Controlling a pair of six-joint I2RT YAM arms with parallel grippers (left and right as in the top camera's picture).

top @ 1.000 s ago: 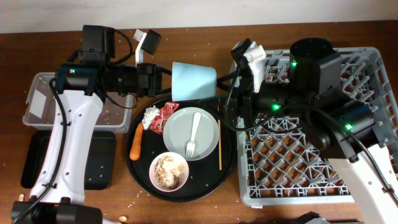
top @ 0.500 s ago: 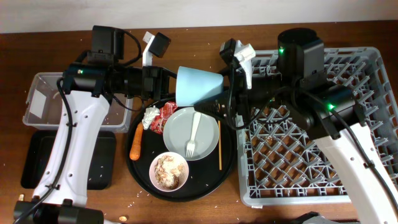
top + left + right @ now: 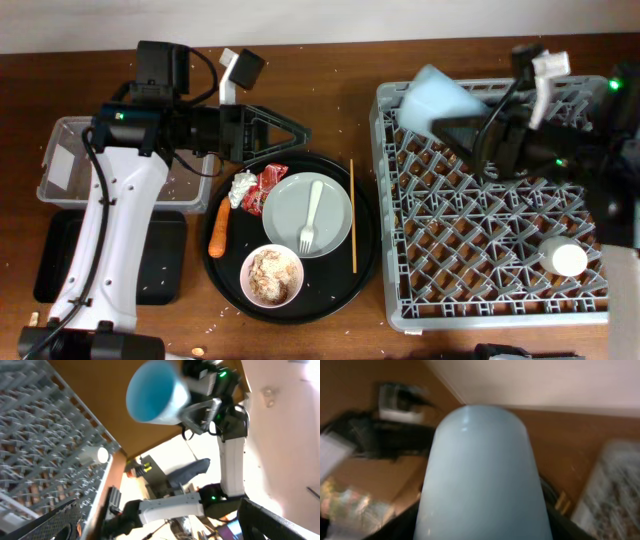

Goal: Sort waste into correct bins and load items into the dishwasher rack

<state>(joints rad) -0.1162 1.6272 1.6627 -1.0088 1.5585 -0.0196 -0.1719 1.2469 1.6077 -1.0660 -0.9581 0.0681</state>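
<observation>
My right gripper (image 3: 468, 128) is shut on the small light-blue cup (image 3: 438, 98), lying on its side above the back-left corner of the grey dishwasher rack (image 3: 500, 300). That cup (image 3: 480, 475) fills the right wrist view. My left gripper (image 3: 290, 132) stands open and empty above the round tray's back edge. From the left wrist, the cup (image 3: 155, 392) shows mouth-on. A white cup (image 3: 565, 258) sits in the rack. The grey plate (image 3: 325, 228) carries the white fork (image 3: 311, 212). A chopstick (image 3: 352, 215), bowl of rice scraps (image 3: 272, 275), carrot (image 3: 218, 228), red wrapper (image 3: 272, 185) and tissue (image 3: 243, 188) lie around it.
All of this rests on a large round black tray (image 3: 345, 290) mid-table. The clear tub (image 3: 60, 160) and the shallow black tray (image 3: 60, 255) sit at the left, partly under my left arm. Crumbs dot the wooden table.
The left gripper has opened and let go of the light-blue cup. The right gripper has closed on it and carried it to the right, over the rack.
</observation>
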